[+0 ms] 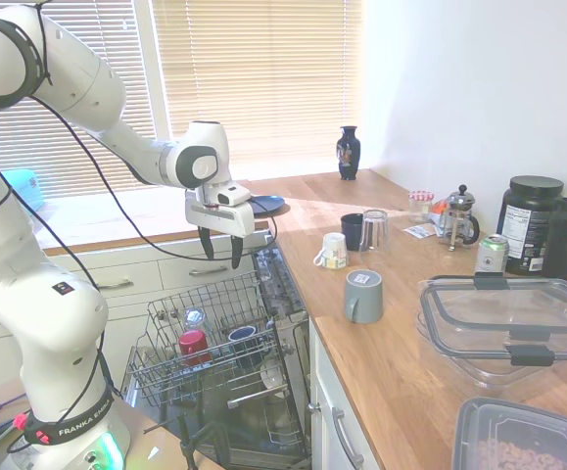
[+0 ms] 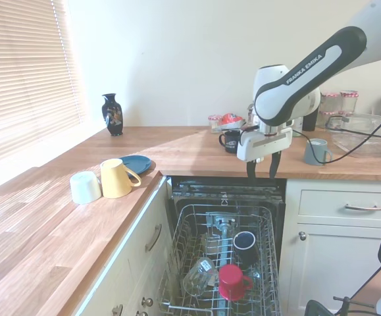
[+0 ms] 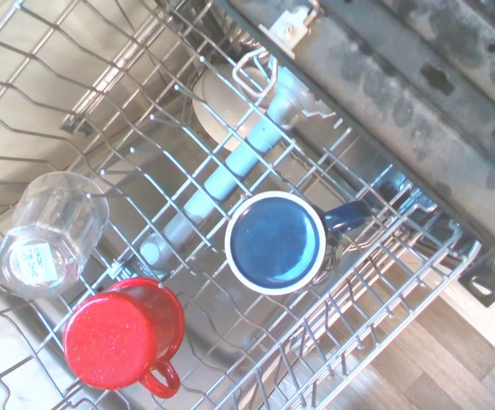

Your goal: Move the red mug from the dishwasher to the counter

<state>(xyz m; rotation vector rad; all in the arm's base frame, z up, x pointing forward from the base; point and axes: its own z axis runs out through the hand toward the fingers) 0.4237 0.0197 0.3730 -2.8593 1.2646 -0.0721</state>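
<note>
I can't see the dishwasher [image 2: 226, 263] rack's near end, cut off below the gripper [image 2: 263, 176]; the glass's [image 3: 46, 235] label is unreadable.

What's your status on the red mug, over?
Gripper open, empty, hovering above the dishwasher rack. Red mug upside down in rack, untouched. Dark blue cup and clear glass sit close beside it.

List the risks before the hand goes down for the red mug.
1. The red mug sits in the rack close to the dark blue cup and a clear glass; the open hand could knock either.
2. The mug appears bottom-up among wires, so the fingers may snag the rack.
3. The hand hangs over the rack's back end, not above the mug.
</note>
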